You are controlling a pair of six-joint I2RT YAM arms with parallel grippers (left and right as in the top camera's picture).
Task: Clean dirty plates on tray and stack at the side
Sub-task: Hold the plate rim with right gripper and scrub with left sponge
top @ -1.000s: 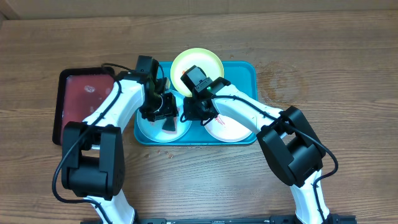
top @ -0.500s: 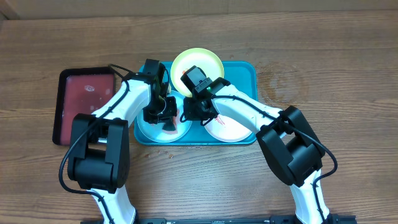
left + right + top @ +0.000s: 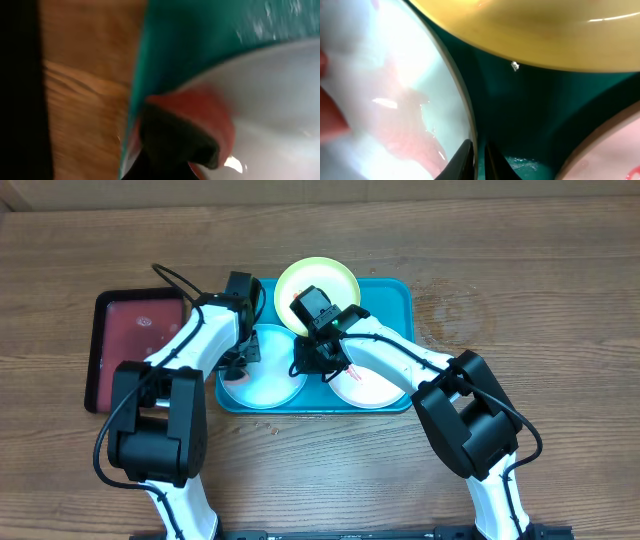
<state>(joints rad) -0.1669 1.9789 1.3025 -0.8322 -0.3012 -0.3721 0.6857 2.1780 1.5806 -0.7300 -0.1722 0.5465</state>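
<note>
Overhead evenly lit, left wrist view blurred, glare on yellow-green plate (image 3: 545, 30)

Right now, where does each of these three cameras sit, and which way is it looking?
Overhead: above the table, facing straight down on tray, yellow-green plate, pale blue plate, white plate; left arm and right arm show.
Left wrist: low over the tray's left rim, blurred; a dark finger shows.
Right wrist: low between the plates; two fingertips show at bottom.
Shared: all see tray and pale blue plate.
</note>
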